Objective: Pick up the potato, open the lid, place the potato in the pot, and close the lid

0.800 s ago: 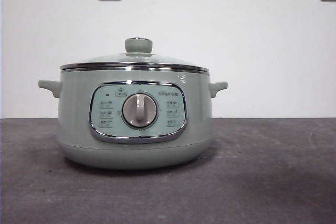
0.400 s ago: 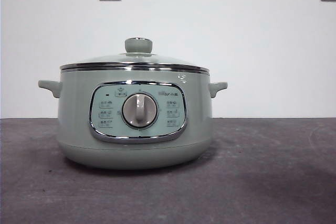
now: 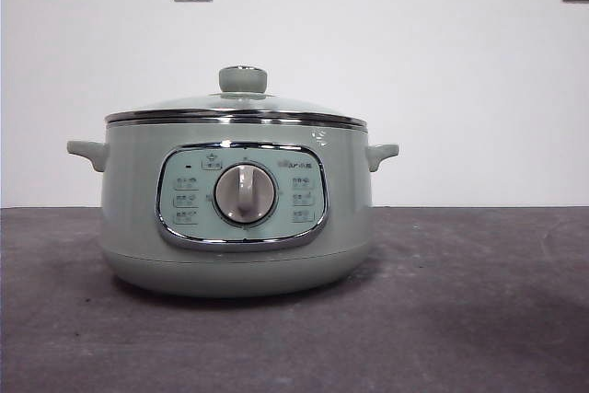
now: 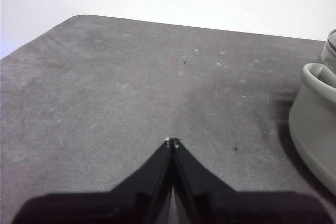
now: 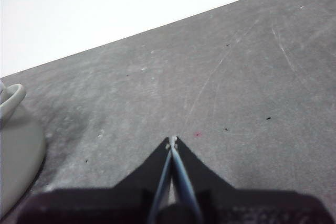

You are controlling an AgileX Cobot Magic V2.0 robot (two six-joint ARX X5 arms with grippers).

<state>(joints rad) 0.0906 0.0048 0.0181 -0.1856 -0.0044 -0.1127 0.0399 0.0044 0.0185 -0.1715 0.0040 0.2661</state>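
Right now no potato shows anywhere, and both pincers, left (image 4: 171,141) and right (image 5: 172,139), are pressed together over bare table (image 3: 479,319) beside the pot (image 3: 237,200).

No visible change

The pot (image 3: 236,213) and its lid (image 3: 236,106) show no shift on the counter (image 3: 479,319) since a second ago.

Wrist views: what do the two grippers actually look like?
Both look alike. The left gripper has two matte black jaws, flat and wedge-shaped, narrowing to a point with small pale specks at the tips. The right gripper matches it, with a pale bluish edge showing along the seam between its jaws. No cables or markings are visible.
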